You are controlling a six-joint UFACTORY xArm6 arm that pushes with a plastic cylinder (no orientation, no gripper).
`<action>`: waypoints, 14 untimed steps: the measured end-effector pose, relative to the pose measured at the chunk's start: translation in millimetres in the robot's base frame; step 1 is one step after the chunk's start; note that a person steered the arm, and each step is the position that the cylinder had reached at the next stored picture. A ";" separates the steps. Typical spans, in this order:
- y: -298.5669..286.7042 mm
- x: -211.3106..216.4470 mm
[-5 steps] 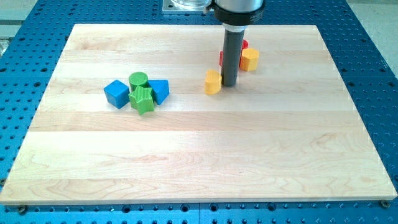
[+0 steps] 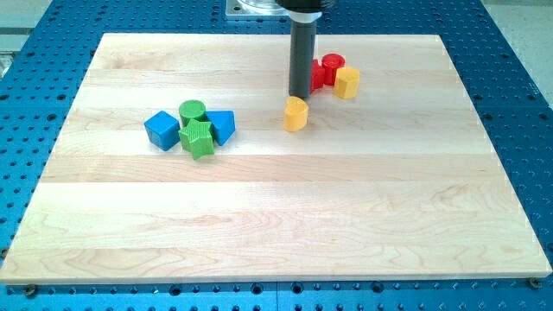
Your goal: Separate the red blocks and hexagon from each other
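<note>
My tip (image 2: 300, 93) rests on the board just above the yellow block (image 2: 296, 113), and just left of the red cluster. A red cylinder (image 2: 333, 65) stands at the view's upper middle, with a second red block (image 2: 317, 76) touching its left side, partly hidden by the rod. The yellow hexagon (image 2: 347, 82) touches the red cylinder at its lower right. The tip is close beside the left red block; I cannot tell whether they touch.
At the view's left is a tight cluster: a blue cube (image 2: 162, 130), a green cylinder (image 2: 192, 111), a green star-like block (image 2: 198, 137) and a blue triangular block (image 2: 221, 126). The wooden board (image 2: 276, 225) lies on a blue perforated table.
My tip has moved up and to the left, from right of the yellow block to above it. The red blocks show more now. The blocks have not visibly moved.
</note>
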State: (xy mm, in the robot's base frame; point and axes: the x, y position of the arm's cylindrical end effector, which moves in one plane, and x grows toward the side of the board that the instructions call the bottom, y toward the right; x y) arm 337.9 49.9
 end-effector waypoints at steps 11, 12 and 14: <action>47.2 -127.9; 50.5 -121.0; 50.9 -79.7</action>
State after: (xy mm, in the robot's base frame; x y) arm 258.2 100.8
